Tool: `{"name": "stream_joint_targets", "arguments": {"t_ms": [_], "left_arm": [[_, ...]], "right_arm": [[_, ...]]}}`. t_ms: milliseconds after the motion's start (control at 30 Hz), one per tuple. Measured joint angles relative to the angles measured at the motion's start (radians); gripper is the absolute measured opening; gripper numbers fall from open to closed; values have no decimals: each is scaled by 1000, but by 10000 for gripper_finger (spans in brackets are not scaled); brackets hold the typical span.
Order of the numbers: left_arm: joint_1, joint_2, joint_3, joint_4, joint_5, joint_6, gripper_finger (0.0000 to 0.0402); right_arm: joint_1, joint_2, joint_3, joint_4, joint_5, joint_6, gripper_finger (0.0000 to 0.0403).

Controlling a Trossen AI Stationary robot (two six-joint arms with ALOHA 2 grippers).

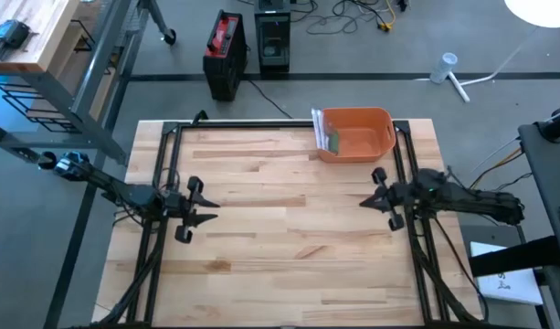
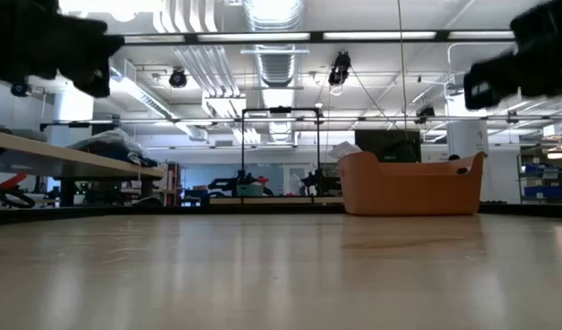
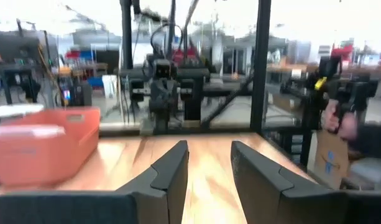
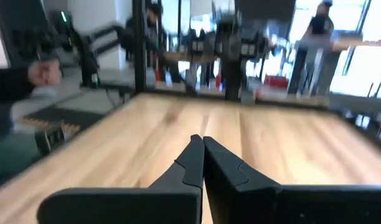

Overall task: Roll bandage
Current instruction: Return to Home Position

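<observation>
High view shows the transparent zip bag (image 1: 325,133) lying lengthwise along the left wall of the orange plastic bin (image 1: 375,123) at the wooden surface's (image 1: 280,256) far edge, nearer the right arm's fingers (image 1: 367,202), pressed together and empty, than the left arm's fingers (image 1: 205,211), parted and empty.

A robotics lab or workshop: bare ceiling ducts (image 2: 273,64), strip lights (image 2: 391,36), a cluttered workbench (image 2: 74,158), cables (image 1: 357,14) across the grey floor (image 1: 398,55).

The bin (image 1: 356,111) is set at the table's (image 1: 280,238) far edge, toward the right corner; the zip bag (image 1: 325,133) is lodged inside, at its left wall. The left gripper (image 1: 214,209) and the right gripper (image 1: 365,203) are stationed near opposite side edges.
</observation>
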Motion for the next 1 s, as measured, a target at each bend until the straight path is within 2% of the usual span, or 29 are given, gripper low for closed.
{"name": "stream_joint_targets", "arguments": {"t_ms": [67,133,267,467,533,633,767,800,833,933,1000], "left_arm": [[0,-1,3,-48,1,-8,114],[0,5,-3,-31,2,-10,114],[0,8,-3,-11,4,-8,114],[0,2,-4,-31,4,8,114],[0,3,-4,-43,4,3,114],[0,-2,1,-44,4,-44,114],[0,-38,5,-86,11,-29,114],[0,-53,5,-95,34,-30,114],[4,-72,5,-102,102,-31,114],[34,-142,5,-93,424,-50,114],[68,-195,4,-95,475,-52,114]], "right_arm": [[0,10,-60,78,17,43,0],[0,57,-59,121,44,75,0],[0,121,-59,178,70,25,0],[-1,187,-60,161,324,9,0],[0,213,-61,139,356,59,0],[0,243,-60,141,319,100,0],[0,251,-28,169,131,34,0],[0,251,-12,168,99,29,0],[0,250,4,162,87,29,0],[0,250,39,161,103,20,0],[0,256,45,158,124,-4,0]]}}
